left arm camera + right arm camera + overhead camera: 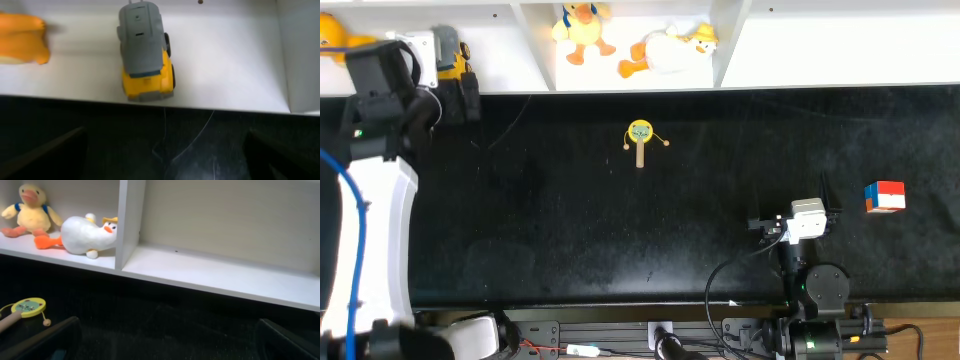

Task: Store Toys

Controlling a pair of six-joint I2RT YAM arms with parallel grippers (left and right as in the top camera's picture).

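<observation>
A grey and yellow toy truck stands inside the left compartment of the white shelf, near its front edge. My left gripper is open just in front of it, over the black table, holding nothing. From above, the truck sits just beyond the left gripper. On the table lie a yellow rattle drum and a coloured cube. My right gripper is open and empty, over the table at the right, facing the shelf.
A yellow duck plush and a white goose plush lie in the middle compartment. An orange plush sits beside the truck. The right compartment is bare. A shelf divider stands between goose and right compartment.
</observation>
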